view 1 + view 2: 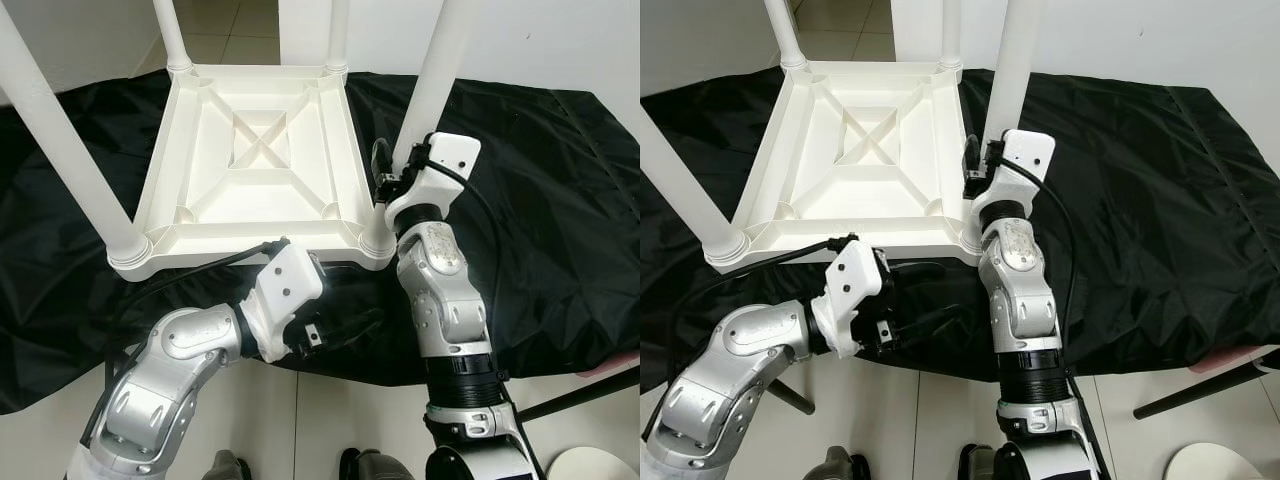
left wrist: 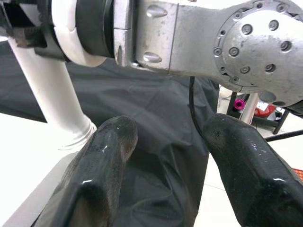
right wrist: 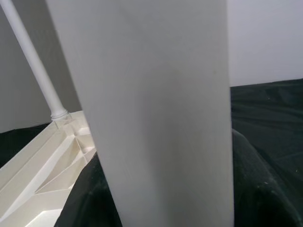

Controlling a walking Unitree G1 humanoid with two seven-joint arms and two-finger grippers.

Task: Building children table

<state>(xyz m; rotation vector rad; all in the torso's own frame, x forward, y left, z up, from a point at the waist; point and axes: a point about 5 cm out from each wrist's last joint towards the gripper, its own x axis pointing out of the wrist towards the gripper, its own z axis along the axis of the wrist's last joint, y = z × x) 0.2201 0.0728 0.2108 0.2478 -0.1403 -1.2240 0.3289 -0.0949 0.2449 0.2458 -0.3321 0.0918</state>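
A white plastic children's table [image 1: 250,250] lies upside down on a black cloth, its four white legs pointing up. My right gripper [image 1: 392,172] is shut on the near right leg [image 1: 440,60], low down, just above the leg's socket at the table's corner. In the right wrist view that leg [image 3: 161,118] sits between the black fingers [image 3: 265,189]. My left gripper [image 1: 345,328] hangs below the table's front edge, over the cloth's edge, pointing toward my right arm. Its fingers [image 2: 104,161] stand open with nothing between them.
The black cloth [image 1: 560,200] covers the surface under the table and drapes over the front. Pale floor tiles show below. A round white object [image 1: 600,465] and a dark bar [image 1: 580,395] are at the lower right. A white wall rises behind.
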